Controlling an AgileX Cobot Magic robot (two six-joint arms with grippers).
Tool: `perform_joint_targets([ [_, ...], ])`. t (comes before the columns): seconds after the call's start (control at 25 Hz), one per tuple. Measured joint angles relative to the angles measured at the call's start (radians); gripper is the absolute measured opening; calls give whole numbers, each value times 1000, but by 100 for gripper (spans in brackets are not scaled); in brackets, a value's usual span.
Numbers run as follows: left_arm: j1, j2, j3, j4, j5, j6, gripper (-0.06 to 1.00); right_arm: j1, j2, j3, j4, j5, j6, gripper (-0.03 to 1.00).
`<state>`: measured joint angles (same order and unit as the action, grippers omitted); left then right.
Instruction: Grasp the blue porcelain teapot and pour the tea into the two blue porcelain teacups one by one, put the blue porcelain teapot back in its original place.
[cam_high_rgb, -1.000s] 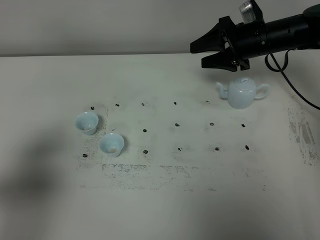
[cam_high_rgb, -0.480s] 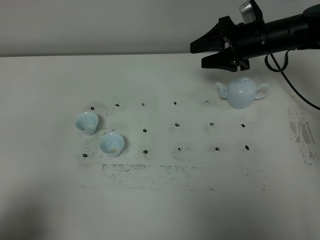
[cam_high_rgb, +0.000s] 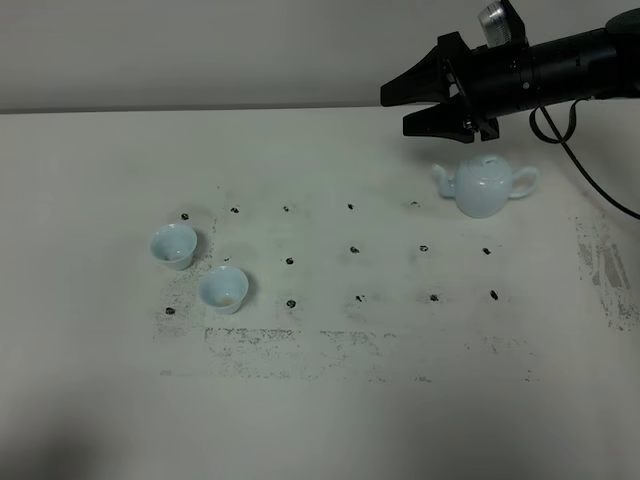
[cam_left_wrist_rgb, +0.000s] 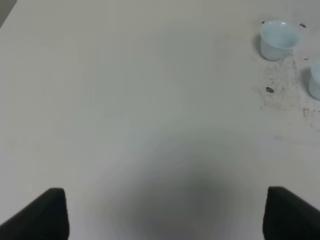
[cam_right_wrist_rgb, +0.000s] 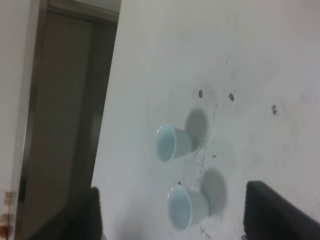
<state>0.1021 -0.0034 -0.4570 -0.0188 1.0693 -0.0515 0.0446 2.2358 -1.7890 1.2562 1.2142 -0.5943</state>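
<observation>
Only left gripper moved, right gripper (cam_high_rgb: 396, 112) spread, teacup (cam_left_wrist_rgb: 315, 78) cropped

Teapot (cam_high_rgb: 485, 188) is glazed porcelain, pale blue-white and properly glossy, with a bright sheen on the lid and belly. Far teacup (cam_high_rgb: 174, 245) and near teacup (cam_high_rgb: 223, 289) have the same smooth glaze, a bit less shiny. Table top (cam_high_rgb: 320, 420) is matt off-white with gritty black scuffs and specks. Right gripper (cam_high_rgb: 395, 112) looks like matt black plastic.

Dim, flat room light, everything soft.
Broad shadow darkens the counter (cam_high_rgb: 60, 400) at its near edge; cups (cam_right_wrist_rgb: 172, 142) cast blurred shadows; wrist views hazy.
</observation>
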Motion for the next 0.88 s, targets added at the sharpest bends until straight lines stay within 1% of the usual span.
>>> perform_joint_targets([
  [0.48,0,0,0,0,0,-1,75,0,0,0,0,0,0,50],
  [0.88,-16,0,0,1,0,-1,75,0,0,0,0,0,2,50],
])
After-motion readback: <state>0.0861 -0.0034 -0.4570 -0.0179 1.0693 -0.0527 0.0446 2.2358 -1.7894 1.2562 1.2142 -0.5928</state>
